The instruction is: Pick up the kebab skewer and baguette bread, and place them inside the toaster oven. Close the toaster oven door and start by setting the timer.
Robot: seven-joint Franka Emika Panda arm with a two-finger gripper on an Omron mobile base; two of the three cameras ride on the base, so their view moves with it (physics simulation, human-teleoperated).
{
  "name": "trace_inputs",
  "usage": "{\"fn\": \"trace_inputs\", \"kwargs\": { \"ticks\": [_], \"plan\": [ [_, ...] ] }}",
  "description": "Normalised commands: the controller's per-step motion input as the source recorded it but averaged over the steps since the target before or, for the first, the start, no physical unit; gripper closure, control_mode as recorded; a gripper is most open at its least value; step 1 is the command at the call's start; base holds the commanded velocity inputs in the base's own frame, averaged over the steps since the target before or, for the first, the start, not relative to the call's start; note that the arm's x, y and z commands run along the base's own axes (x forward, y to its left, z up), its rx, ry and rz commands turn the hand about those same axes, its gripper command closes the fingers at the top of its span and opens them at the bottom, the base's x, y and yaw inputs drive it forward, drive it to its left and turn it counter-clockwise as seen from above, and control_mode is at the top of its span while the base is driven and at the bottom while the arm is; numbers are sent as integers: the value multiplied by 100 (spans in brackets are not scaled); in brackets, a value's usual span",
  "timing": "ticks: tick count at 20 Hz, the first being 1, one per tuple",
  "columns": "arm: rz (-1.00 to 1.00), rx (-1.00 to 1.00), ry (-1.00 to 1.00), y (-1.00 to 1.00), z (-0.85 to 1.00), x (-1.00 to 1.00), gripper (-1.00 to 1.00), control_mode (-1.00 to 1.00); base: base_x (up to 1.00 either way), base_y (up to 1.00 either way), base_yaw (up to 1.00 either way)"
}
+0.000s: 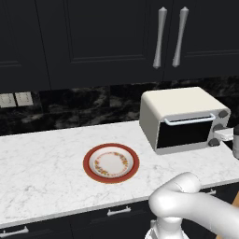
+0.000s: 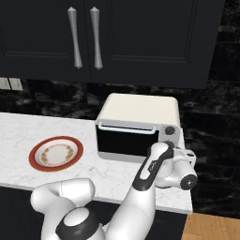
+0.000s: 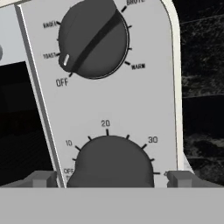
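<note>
- The toaster oven (image 1: 182,119) is seen at the tabletop's (image 1: 42,158) 3 o'clock side, its door (image 2: 125,139) shut; what lies behind the dark glass cannot be made out.
- The fingers (image 3: 111,178) are set apart at either side of the timer knob (image 3: 111,162), at its 9 and 3 o'clock; whether the pads touch it cannot be told.
- The knob's lower half is hidden by the gripper's grey body.
- A mode knob (image 3: 92,38) is seen at 12 o'clock, pointer between TOAST and OFF.
- A bare red-rimmed plate (image 1: 111,162) is seen at 9 o'clock of the oven.
</note>
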Motion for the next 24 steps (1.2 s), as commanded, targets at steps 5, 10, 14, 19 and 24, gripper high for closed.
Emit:
{"fn": "trace_inputs", "kwargs": {
  "ticks": [5,10,14,19,24],
  "plan": [
    [0,0,0,4,0,10,-100,-100,0,0,0],
    [0,0,0,0,0,2,-100,-100,0,0,0],
    [0,0,0,0,0,0,-100,-100,0,0,0],
    [0,0,0,0,0,0,100,-100,0,0,0],
    [0,0,0,0,0,0,100,-100,0,0,0]
  ]
}}
